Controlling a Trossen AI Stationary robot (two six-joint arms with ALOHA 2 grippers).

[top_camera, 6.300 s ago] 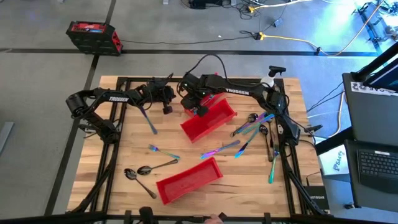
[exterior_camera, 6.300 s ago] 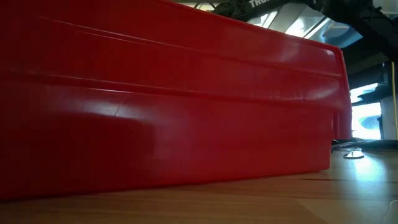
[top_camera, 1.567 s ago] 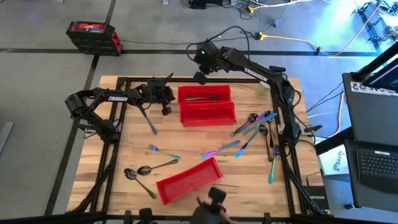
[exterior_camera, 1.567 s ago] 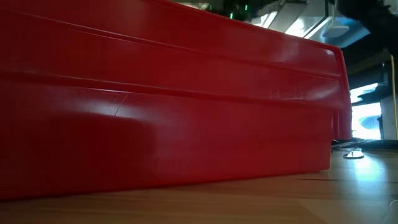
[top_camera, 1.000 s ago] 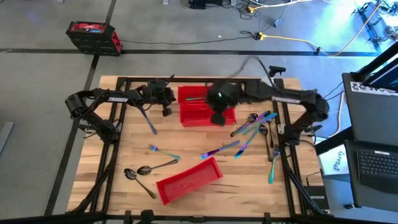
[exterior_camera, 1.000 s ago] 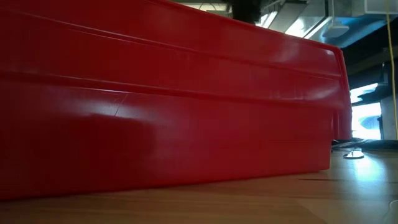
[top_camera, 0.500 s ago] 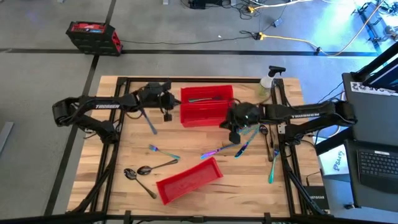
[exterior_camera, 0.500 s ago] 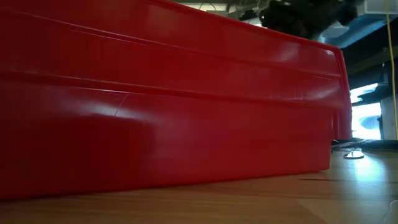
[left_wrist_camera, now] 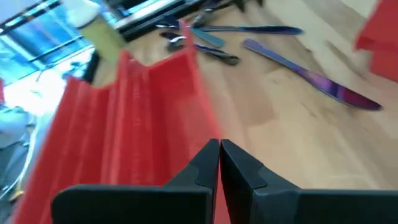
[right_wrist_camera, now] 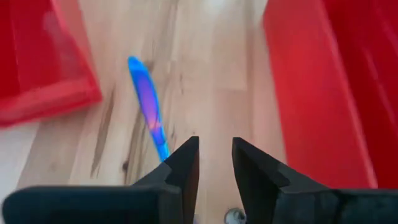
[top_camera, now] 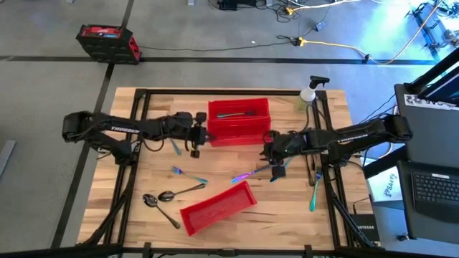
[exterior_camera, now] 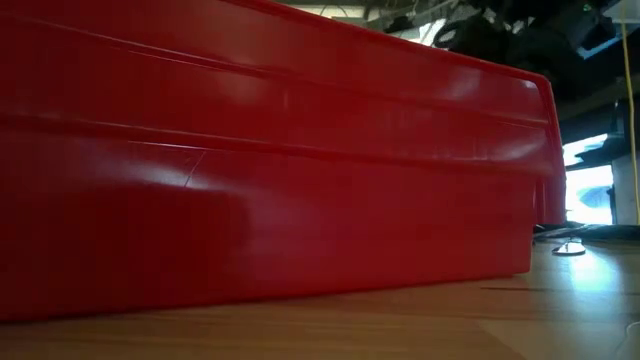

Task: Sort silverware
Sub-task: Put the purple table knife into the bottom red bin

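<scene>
While left pincer (left_wrist_camera: 219, 163) sits closed beside red bins (top_camera: 239, 120), right pincer (right_wrist_camera: 214, 163) gapes over iridescent knife (right_wrist_camera: 148, 105).

Three red bins (top_camera: 239, 120), spray bottle (top_camera: 308, 94), wooden table (top_camera: 143, 175)

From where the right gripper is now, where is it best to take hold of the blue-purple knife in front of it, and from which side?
Probably at mid-length, coming straight down. The knife lies flat on bare wood, a thin strip pointing away from the right gripper, whose jaws stand slightly apart and roughly across it. Red bins sit off to both sides, so only a top approach looks clear; it sits a little off-centre, so shift sideways first.
</scene>
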